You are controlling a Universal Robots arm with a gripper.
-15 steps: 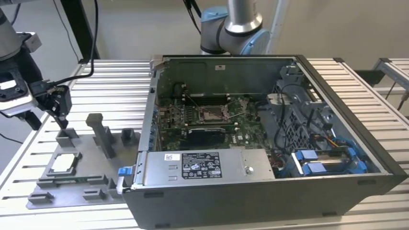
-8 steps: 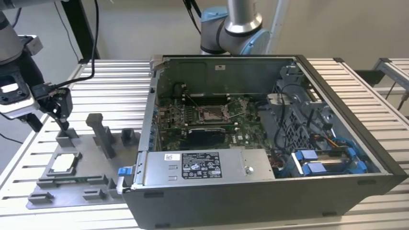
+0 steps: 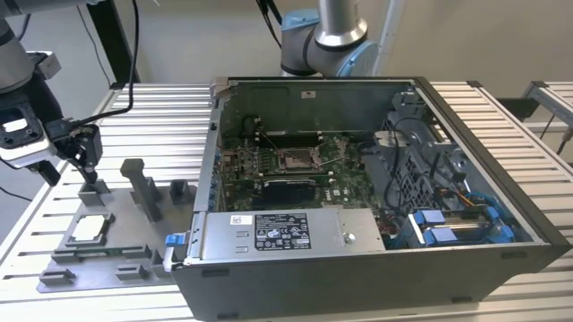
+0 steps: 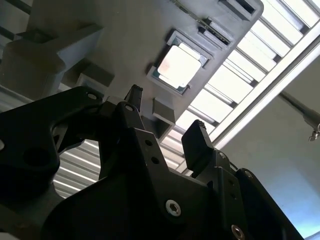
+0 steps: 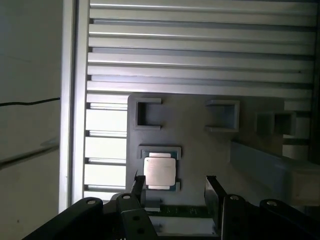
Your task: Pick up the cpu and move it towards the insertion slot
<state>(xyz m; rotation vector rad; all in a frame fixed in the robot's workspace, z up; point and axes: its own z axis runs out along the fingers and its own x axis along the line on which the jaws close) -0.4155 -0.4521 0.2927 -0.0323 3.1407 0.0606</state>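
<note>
So the claw is wide open, nothing between its fingers, hanging over the far corner of the grey tray on the exterior view's left. The cpu sits flat in its pocket near that same side edge, untouched, below the claw and a bit toward the tray's front edge. In the first wrist view the cpu isn't centred in the gap; it lines up closer to one finger. It's square, so there's no long side to worry about. The insertion slot is well apart, toward the exterior view's right, inside the open computer case.
</note>
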